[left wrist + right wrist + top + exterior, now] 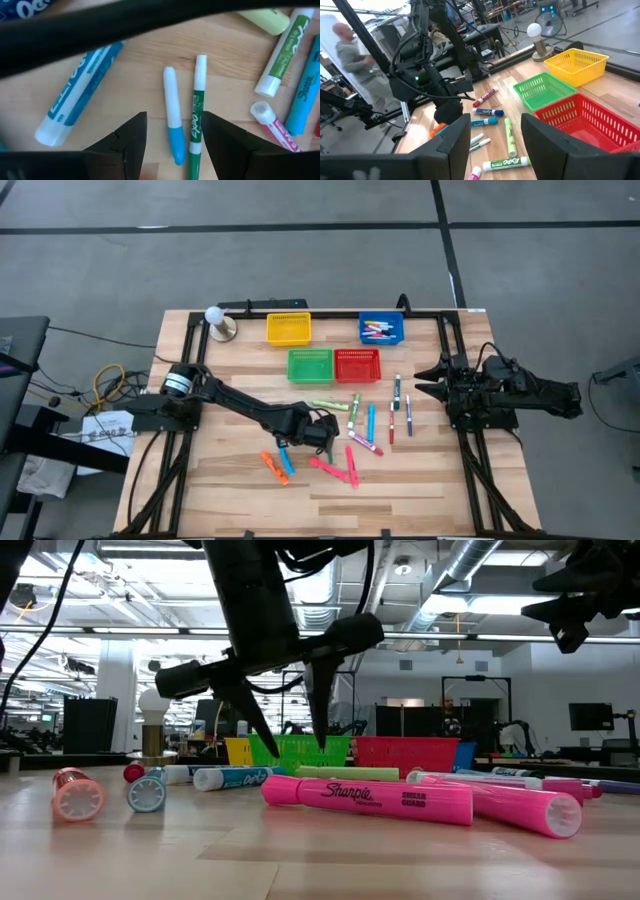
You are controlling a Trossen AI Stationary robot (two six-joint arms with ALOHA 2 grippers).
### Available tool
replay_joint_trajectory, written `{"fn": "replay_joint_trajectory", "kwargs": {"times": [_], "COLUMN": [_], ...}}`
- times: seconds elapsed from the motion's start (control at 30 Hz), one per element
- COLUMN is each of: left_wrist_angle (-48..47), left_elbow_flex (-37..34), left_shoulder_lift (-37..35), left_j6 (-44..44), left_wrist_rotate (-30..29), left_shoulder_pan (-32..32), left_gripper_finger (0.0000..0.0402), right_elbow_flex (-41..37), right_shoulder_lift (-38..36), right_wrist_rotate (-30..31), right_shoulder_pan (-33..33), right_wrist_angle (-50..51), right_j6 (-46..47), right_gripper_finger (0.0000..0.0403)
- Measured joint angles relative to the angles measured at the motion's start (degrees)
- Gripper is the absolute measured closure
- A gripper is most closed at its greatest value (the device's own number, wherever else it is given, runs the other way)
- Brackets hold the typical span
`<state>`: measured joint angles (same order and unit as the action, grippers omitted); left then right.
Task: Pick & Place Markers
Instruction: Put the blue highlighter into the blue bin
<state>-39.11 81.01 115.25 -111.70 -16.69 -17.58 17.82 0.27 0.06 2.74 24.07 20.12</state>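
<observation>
Several markers [350, 430] in pink, orange, blue, green and red lie scattered on the wooden table, in front of the baskets. My left gripper [322, 435] hangs over the left part of the scatter, open, fingers pointing down [285, 730]. In the left wrist view a thin white marker with a blue cap [172, 120] and a thin green Expo marker [197, 115] lie side by side between its fingertips [175, 145]. My right gripper [422, 380] waits open at the table's right edge [495, 145], away from the markers.
Four mesh baskets stand toward the far edge: yellow [288, 329], blue [382, 330] with several markers inside, green [310, 365] and red [357, 365]. A bulb on a stand [218, 320] is at the far left. A fat pink Sharpie highlighter [370, 798] lies near the front. A person stands beyond the table [355, 55].
</observation>
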Motion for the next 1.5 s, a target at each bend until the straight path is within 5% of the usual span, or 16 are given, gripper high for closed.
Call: {"fn": "replay_joint_trajectory", "kwargs": {"times": [1.5], "left_wrist_angle": [0.5], "left_elbow_flex": [1.4], "left_shoulder_lift": [2.6], "left_j6": [-3.9], "left_wrist_rotate": [3.6], "left_shoulder_pan": [0.5], "left_gripper_finger": [0.0215], "right_elbow_flex": [0.0], "right_shoulder_lift": [0.0], "right_wrist_rotate": [0.0], "right_shoulder_pan": [0.0], "right_wrist_angle": [1.1], "right_j6": [0.0], "right_gripper_finger": [0.0234]}}
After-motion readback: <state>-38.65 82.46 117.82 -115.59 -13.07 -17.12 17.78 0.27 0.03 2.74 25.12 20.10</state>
